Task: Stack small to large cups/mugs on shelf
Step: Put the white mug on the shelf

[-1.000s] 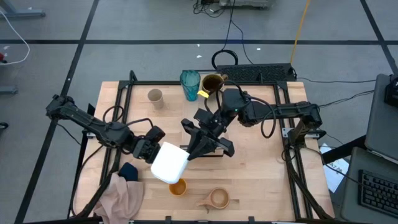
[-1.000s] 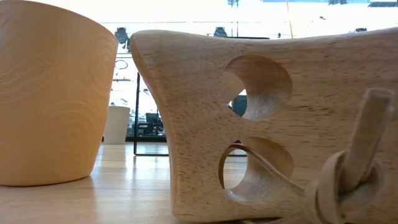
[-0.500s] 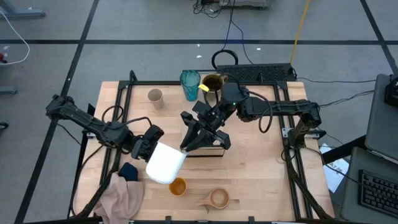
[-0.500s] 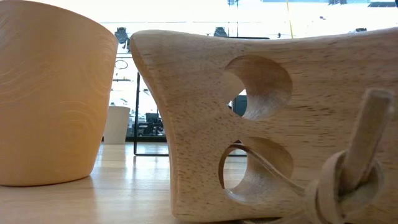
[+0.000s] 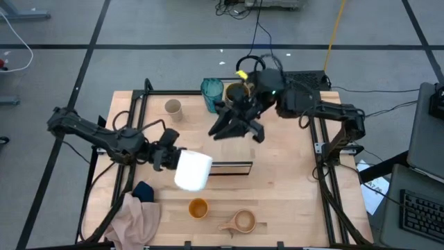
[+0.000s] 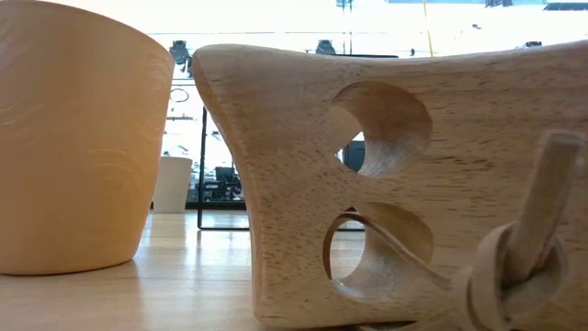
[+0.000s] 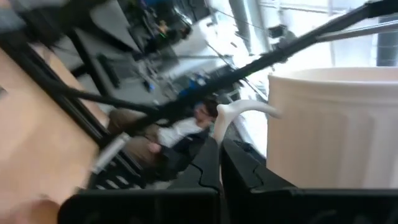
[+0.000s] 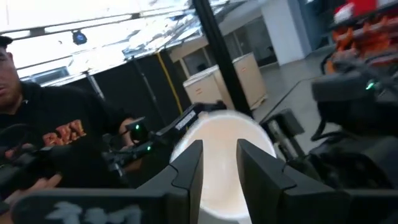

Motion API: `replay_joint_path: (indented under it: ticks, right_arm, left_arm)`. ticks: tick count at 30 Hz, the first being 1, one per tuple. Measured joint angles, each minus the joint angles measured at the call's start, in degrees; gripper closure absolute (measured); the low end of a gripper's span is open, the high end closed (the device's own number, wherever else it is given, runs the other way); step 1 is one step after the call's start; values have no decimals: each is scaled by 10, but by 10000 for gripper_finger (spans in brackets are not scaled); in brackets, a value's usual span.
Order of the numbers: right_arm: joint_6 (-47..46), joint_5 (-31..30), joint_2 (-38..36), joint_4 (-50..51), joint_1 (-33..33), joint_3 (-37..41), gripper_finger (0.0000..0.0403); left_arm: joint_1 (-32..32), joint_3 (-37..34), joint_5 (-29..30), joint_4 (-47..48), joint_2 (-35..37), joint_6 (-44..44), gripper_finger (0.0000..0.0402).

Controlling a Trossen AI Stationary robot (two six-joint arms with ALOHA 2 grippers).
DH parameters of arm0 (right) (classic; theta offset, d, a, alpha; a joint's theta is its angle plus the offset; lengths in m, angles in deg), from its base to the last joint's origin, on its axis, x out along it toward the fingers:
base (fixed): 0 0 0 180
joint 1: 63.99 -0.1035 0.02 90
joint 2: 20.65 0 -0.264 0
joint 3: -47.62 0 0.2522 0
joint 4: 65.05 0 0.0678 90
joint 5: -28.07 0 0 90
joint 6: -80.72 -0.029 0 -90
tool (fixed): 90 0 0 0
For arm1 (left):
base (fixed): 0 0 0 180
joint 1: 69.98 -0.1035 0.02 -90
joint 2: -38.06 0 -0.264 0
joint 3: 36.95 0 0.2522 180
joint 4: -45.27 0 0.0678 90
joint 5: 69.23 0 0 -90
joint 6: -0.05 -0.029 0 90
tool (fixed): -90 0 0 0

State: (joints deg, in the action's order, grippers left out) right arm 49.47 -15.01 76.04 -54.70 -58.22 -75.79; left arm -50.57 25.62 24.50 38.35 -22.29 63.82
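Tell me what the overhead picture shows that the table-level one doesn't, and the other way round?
Only the overhead view shows both arms: the left gripper holds the white mug by its handle beside the long light-wood shelf, while the right gripper hangs near the tall translucent teal tumbler. Only the table-level view shows the room behind the table. Both share the tan wooden handled cup and the small orange cup.

Crumpled pinkish-beige cloth (image 5: pixel 135 217) at table's near-left corner, dark blue rag (image 5: pixel 143 190) touching it, black keyboard (image 5: pixel 424 205) on side desk, person in dark hoodie (image 8: pixel 46 134) beyond table
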Motion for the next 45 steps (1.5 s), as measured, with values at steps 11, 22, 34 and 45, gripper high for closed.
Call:
replay_joint_path:
  ticks: [11,22,34,45]
  right_arm:
    - [40,-4,-72,87,40,0,314]
    - [69,-22,-110,178,44,-1,314]
    - [79,-22,-114,233,44,-1,314]
    - [80,-21,-129,259,51,-1,314]
  left_arm:
    - [-41,0,153,186,78,-97,401]
    - [-76,0,310,291,87,-163,401]
    - [-86,-1,468,331,9,-190,401]
    - [-86,-1,554,323,-41,-287,401]
